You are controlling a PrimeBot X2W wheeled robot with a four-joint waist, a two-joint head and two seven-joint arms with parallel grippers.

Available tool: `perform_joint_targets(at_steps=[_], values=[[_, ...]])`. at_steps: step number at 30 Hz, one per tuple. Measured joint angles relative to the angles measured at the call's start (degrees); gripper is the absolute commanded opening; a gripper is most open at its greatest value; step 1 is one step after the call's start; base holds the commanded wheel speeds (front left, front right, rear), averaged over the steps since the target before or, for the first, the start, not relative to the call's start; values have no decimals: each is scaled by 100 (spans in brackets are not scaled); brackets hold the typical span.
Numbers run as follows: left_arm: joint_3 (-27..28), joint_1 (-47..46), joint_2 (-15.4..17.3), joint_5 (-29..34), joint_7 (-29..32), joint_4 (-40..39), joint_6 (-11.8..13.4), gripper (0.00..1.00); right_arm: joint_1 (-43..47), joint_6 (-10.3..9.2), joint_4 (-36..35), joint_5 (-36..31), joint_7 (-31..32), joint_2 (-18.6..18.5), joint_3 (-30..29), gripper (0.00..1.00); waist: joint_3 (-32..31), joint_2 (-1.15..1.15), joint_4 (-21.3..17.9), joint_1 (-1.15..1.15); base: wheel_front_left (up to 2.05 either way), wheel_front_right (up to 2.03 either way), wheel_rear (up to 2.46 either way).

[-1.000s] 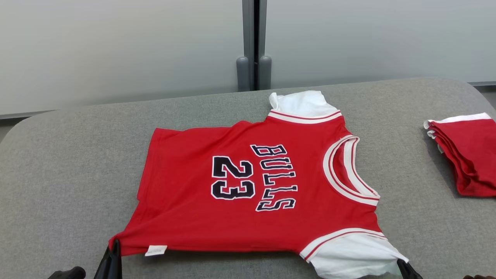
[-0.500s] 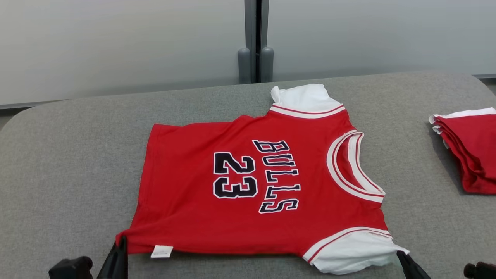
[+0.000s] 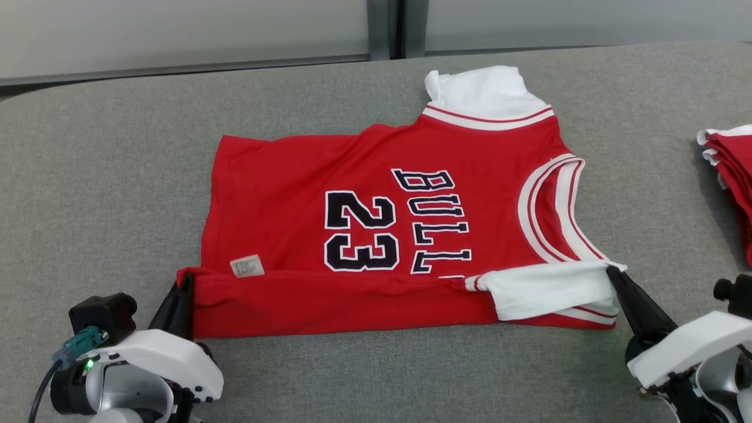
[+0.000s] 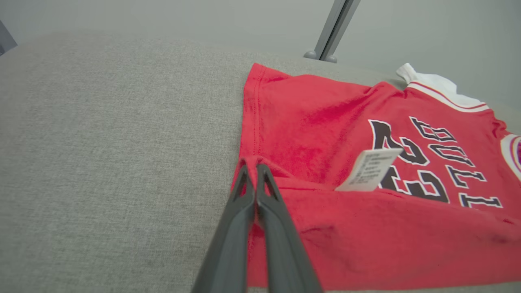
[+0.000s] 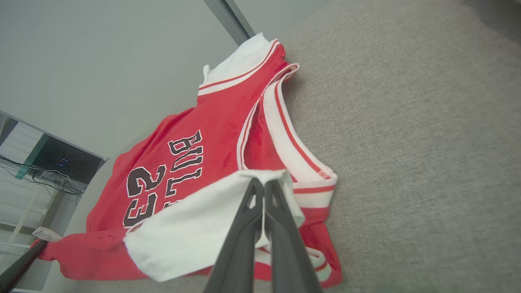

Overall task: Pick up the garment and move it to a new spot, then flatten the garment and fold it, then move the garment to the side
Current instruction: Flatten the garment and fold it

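The garment (image 3: 376,229) is a red jersey with white sleeves and black "BULLS 23" print, lying on the grey table with its near long edge turned up and over toward the far side. My left gripper (image 3: 185,281) is shut on the garment's near hem corner; the left wrist view has the fingertips (image 4: 255,169) pinching red cloth (image 4: 366,228) beside a white label (image 4: 368,170). My right gripper (image 3: 612,271) is shut on the white near sleeve; in the right wrist view the gripper (image 5: 262,184) pinches that sleeve (image 5: 195,232), held over the red front.
A pile of folded red and white garments (image 3: 731,176) lies at the table's right edge. The grey fabric table (image 3: 106,188) stretches wide to the left and in front. A pale wall with a grey post (image 3: 396,26) stands behind the table.
Both grippers have carried the garment's near edge away from me, folding it over the lower print. The camera has tilted down, bringing both wrists into view.
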Motion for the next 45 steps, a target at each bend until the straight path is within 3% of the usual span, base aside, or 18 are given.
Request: perform_joint_targets(at_steps=[2,3,4,5,6,8,12,18,23,33,45], values=[[-33,-149,-21,-51,29,91,-26,0,-246,1,153,254,103,18,41,0,139,0,18,0,0,0,0],[-67,-219,-29,-75,31,137,-57,3,-366,0,202,431,125,48,21,34,208,0,28,0,0,0,0],[-87,-289,-63,-152,30,174,-89,26,-479,0,230,699,125,125,-44,91,271,0,39,0,0,0,0],[-105,-352,-100,-221,19,196,-123,45,-594,0,253,839,131,147,-52,100,332,0,50,0,0,0,0],[-131,-416,-111,-240,-25,230,-126,100,-700,0,254,898,93,135,-63,100,391,0,60,0,0,0,0],[-162,-504,-126,-296,-110,289,-170,100,-868,0,238,1233,-24,142,-127,100,491,0,82,0,0,0,0],[-143,-555,-153,-203,-677,286,-115,100,-980,0,37,1205,-609,-40,42,100,613,0,110,0,0,0,0],[-158,-594,-203,166,-1895,155,70,100,-959,0,-190,258,-2109,-543,394,100,568,0,83,0,0,0,0],[-143,-542,-244,370,-2457,-11,211,100,-817,0,-209,-366,-2777,-736,444,100,390,0,18,0,0,0,0],[-145,103,-224,937,-2576,-232,336,100,-23,1,-471,-1615,-2938,-655,224,100,-157,0,-114,0,0,0,0],[-301,783,-112,1031,-2452,163,318,100,818,1,-604,-2092,-2619,-333,114,100,-682,0,-175,0,0,0,0]])
